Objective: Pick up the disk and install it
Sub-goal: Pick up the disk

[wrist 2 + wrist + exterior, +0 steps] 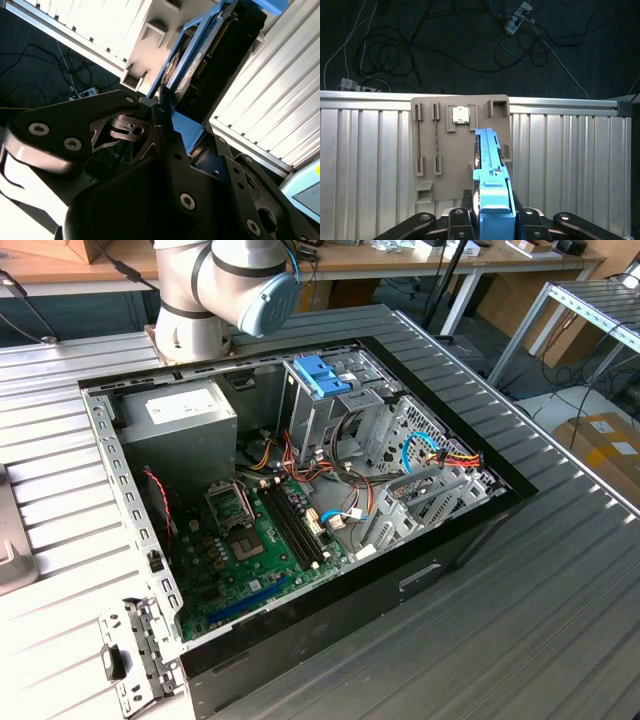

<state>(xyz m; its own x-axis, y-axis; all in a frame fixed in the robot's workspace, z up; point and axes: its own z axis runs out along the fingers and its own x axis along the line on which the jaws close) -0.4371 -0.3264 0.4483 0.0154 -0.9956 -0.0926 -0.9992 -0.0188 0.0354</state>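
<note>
The gripper (pixel 491 204) is sitting closest of all, its black linkages spreading across the foreground in both wrist views. Its fingers (pixel 466 207) are pressing in on either side of the disk (pixel 492 170), so it is gripping it. The disk is standing on edge, one bright blue rail facing the first wrist view. In the second wrist view its dark underside and connector edge are showing between the rails.

Under the disk a tan holder plate (pixel 455 160) is lying flat on the ribbed metal table (pixel 370 165). I cannot tell whether the disk's far end is touching the plate or hanging clear of it. A small square chip (pixel 460 115) is sitting in a pocket of the plate near the disk, and two long narrow slots (pixel 418 142) are running along its other side. Beyond the table edge, loose cables (pixel 420 40) are trailing over a dark floor.

In the exterior view the arm (pixel 225 285) is rising from its base behind an open computer case (pixel 330 630), which is lying on its side. Inside, a grey power-supply box (pixel 175 425) is filling one rear corner, and a metal drive cage (pixel 330 415) topped with a blue clip (pixel 322 375) is standing beside it. Coloured wires (pixel 290 455) are crowding the foot of the cage — they are draping over the green motherboard (pixel 250 550). A loose metal bracket (pixel 135 655) is lying on the table by the case's near corner.
</note>
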